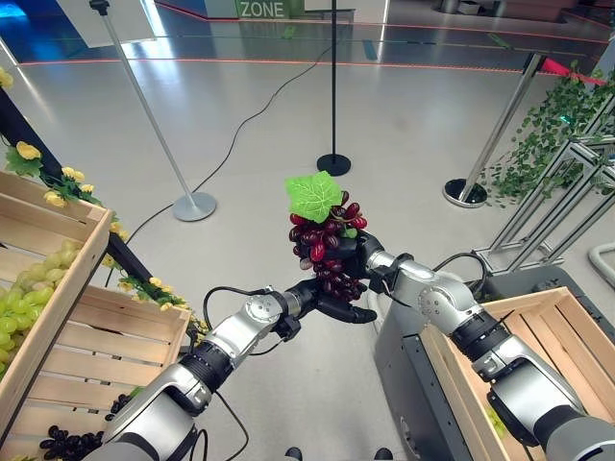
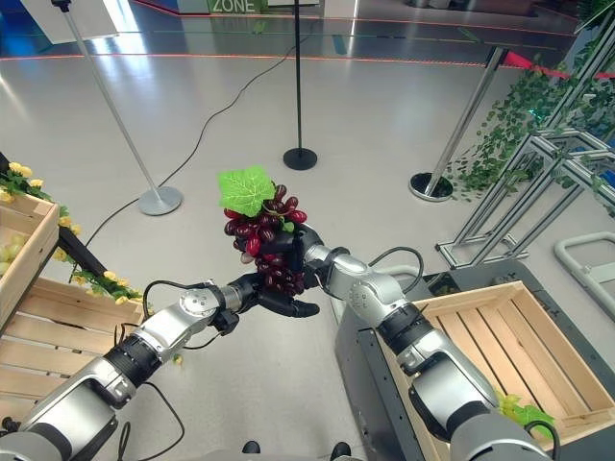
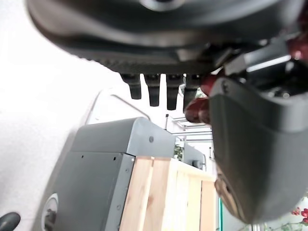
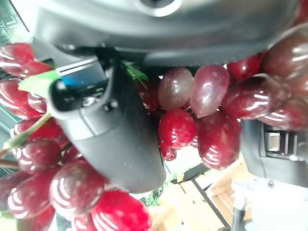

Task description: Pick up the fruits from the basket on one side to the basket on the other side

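Observation:
A bunch of dark red grapes (image 1: 327,245) with a green leaf (image 1: 313,195) hangs in mid-air between the crates. My right hand (image 1: 363,254) is shut on it from the right, and in the right wrist view its thumb (image 4: 120,139) curls over the grapes (image 4: 192,125). My left hand (image 1: 329,302) lies just under the bunch, open, fingers stretched out toward the right arm. The left wrist view shows those straight fingers (image 3: 154,89) with a few grapes (image 3: 197,109) by the thumb. A wooden crate (image 1: 543,322) stands lower right; stacked wooden crates (image 1: 91,240) stand at the left.
The left crates hold green grapes (image 1: 24,307) above and dark grapes (image 1: 67,444) below, trimmed with yellow flowers. The right crate rests on a grey cart (image 1: 408,384). Stanchion poles (image 1: 192,205) and a metal rack with ivy (image 1: 557,144) stand on the floor beyond.

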Robot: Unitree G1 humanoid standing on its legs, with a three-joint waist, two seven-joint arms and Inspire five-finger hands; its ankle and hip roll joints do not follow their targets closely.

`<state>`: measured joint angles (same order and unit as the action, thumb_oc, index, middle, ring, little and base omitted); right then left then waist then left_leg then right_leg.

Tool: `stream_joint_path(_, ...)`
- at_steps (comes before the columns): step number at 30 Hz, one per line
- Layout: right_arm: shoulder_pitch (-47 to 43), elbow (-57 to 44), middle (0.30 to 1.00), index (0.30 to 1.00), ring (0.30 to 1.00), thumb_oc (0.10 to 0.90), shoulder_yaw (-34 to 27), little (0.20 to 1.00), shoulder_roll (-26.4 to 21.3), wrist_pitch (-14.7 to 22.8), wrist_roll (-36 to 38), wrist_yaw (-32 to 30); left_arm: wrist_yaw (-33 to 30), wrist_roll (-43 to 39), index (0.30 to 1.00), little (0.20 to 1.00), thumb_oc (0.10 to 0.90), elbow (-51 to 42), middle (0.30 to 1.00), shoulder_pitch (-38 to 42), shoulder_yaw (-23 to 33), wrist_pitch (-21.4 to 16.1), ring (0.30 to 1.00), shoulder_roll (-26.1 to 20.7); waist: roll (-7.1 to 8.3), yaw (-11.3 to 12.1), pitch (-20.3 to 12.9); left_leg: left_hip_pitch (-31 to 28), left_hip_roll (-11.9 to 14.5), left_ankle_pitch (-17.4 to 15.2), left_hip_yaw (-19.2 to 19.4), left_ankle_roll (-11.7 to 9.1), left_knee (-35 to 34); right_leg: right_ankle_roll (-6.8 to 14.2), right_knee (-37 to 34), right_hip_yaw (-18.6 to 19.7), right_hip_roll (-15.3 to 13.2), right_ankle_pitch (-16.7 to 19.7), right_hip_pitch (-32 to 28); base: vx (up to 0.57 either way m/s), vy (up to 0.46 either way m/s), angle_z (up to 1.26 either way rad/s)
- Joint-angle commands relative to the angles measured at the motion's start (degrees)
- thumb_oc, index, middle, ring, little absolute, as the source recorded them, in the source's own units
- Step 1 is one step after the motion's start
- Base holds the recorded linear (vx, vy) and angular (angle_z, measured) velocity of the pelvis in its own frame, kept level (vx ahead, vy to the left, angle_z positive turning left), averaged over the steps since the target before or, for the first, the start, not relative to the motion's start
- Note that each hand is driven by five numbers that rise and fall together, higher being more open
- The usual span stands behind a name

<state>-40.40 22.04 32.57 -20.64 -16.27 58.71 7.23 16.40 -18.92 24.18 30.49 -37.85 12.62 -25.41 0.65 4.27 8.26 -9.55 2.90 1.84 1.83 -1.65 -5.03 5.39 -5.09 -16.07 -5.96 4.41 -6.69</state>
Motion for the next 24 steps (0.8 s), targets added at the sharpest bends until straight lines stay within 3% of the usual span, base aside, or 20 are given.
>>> stream_joint_path(1,-9.1,-4.4,0.3,0.3,0.3,0.4,-0.7,0.3,8.8,4.1,1.6,3.1,-3.4,-6.3,0.9,0.9,0.8,4.6,0.9,11.2,-1.1,-8.0,0.9,6.9,1.76,0.2,-6.0,1.3,-1.6,-1.3,1.3,0.0,0.0,0.2,0.1,3.1,-1.9,-1.6,-2.7,0.0,0.0,0.0)
stream_joint_path(12,-8.0,-4.7,0.3,0.3,0.3,0.4,-2.7,0.3,6.8,5.3,-1.8,1.7,-5.1,-11.1,0.9,0.9,0.8,5.7,0.9,6.8,3.3,-9.8,0.9,7.6,1.9,0.3,-5.8,1.1,-1.5,-1.4,1.4,-0.1,0.0,0.0,0.1,3.0,-1.9,-1.5,-2.8,0.0,0.0,0.0)
stream_joint_path(24,-7.4,-4.4,0.3,0.3,0.3,0.4,-6.7,0.3,1.2,8.3,-4.0,2.0,-2.1,-18.2,0.9,0.9,0.8,4.9,0.9,3.3,7.9,-10.8,0.9,6.9,2.19,0.1,-5.7,0.7,-1.4,-1.6,1.6,-0.2,0.0,0.1,0.1,3.3,-1.9,-1.5,-3.1,0.0,0.0,0.0)
